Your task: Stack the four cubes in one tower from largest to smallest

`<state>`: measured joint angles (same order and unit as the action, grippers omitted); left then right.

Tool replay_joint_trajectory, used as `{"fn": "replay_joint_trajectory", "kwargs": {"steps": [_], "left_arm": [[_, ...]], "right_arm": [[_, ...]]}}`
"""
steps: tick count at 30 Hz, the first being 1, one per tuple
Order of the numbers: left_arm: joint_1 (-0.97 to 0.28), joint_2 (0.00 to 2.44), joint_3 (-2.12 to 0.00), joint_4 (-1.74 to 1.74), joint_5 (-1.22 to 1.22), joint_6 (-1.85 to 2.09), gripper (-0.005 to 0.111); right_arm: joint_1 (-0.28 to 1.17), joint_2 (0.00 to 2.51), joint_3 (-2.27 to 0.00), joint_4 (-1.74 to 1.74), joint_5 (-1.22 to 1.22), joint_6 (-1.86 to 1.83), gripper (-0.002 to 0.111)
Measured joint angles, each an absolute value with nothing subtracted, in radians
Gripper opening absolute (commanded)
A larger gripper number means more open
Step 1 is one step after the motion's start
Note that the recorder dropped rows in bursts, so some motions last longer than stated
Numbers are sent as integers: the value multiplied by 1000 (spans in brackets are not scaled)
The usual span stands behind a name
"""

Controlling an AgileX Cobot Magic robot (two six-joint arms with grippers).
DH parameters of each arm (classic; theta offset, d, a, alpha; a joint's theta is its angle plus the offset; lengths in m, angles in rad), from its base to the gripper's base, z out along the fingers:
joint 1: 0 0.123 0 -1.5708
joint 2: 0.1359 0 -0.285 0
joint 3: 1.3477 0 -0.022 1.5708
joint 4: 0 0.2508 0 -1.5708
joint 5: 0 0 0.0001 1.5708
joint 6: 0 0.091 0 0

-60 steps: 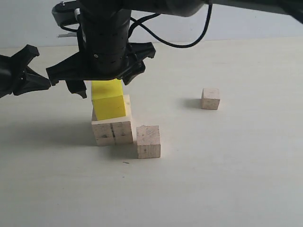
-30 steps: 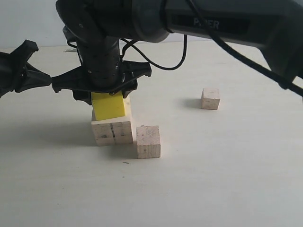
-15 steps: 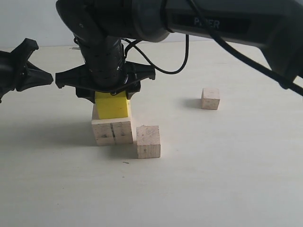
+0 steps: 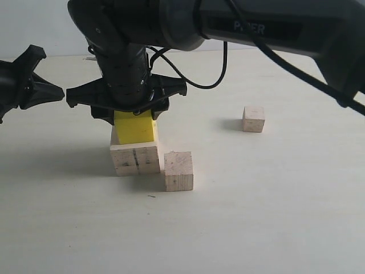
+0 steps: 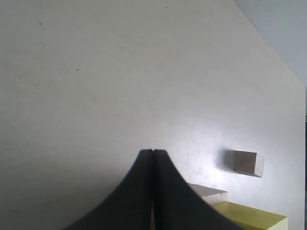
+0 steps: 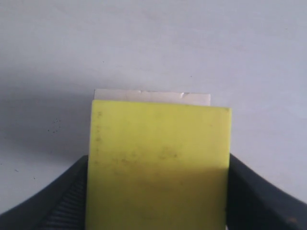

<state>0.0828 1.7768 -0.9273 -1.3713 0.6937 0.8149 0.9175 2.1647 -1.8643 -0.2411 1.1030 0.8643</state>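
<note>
The yellow cube [image 4: 136, 128] rests on the large wood cube [image 4: 135, 158] at the left of the exterior view. My right gripper [image 4: 132, 114] reaches across and is shut on it from above. In the right wrist view the yellow cube [image 6: 158, 163] fills the gap of the right gripper [image 6: 158, 196], both fingers [image 6: 67, 203] against its sides, with a strip of the large cube [image 6: 151, 97] showing beyond. The medium wood cube [image 4: 179, 171] stands beside the stack, a small gap from it. The small wood cube [image 4: 253, 119] sits apart at the right. My left gripper [image 4: 37, 85] hovers shut and empty left of the stack.
The left wrist view shows the left gripper [image 5: 152, 152], the small cube [image 5: 248, 163] and the top of the yellow cube [image 5: 252, 216]. The right arm [image 4: 274, 28] spans the upper part of the exterior view. The pale tabletop [image 4: 256, 217] lies in front.
The right gripper has come down around the yellow cube, which now sits squarer on the large cube. Over the last half second nothing has visibly moved. The left gripper holds still.
</note>
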Motion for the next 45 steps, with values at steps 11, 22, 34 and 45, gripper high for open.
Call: {"fn": "replay_joint_trajectory", "kwargs": {"steps": [11, 22, 34, 45], "left_arm": [[83, 1777, -927, -1384, 694, 826, 0], [83, 1777, -927, -1385, 694, 826, 0], [83, 1777, -927, -1385, 694, 830, 0], [83, 1777, -927, -1385, 694, 830, 0]], "right_arm": [[918, 2165, -1864, -238, 1103, 858, 42], [918, 2163, -1864, -217, 1099, 846, 42], [918, 2161, -1864, -212, 1099, 843, 44], [918, 2163, -1864, -216, 1101, 838, 87]]}}
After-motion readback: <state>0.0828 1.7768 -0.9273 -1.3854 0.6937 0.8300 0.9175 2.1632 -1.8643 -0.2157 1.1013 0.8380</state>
